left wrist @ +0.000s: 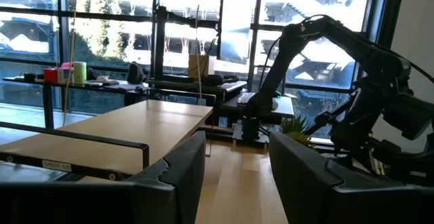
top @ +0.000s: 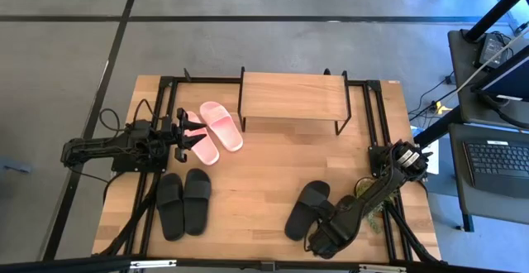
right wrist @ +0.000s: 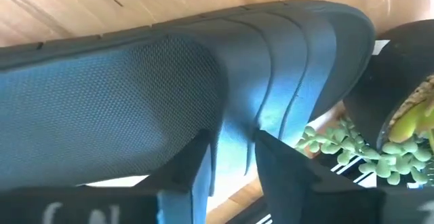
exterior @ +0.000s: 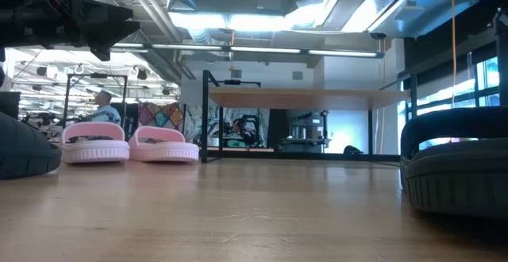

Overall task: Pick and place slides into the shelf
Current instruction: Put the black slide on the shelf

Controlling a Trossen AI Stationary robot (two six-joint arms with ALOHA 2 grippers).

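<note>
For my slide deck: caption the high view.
Right hand reaches a black slide at the table's near edge; left hand waits by the pink pair.

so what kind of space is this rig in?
Looks like a robotics lab or open workshop: exposed ceiling ducts, a cluttered bench by big windows, and a laptop beside the table.
</note>
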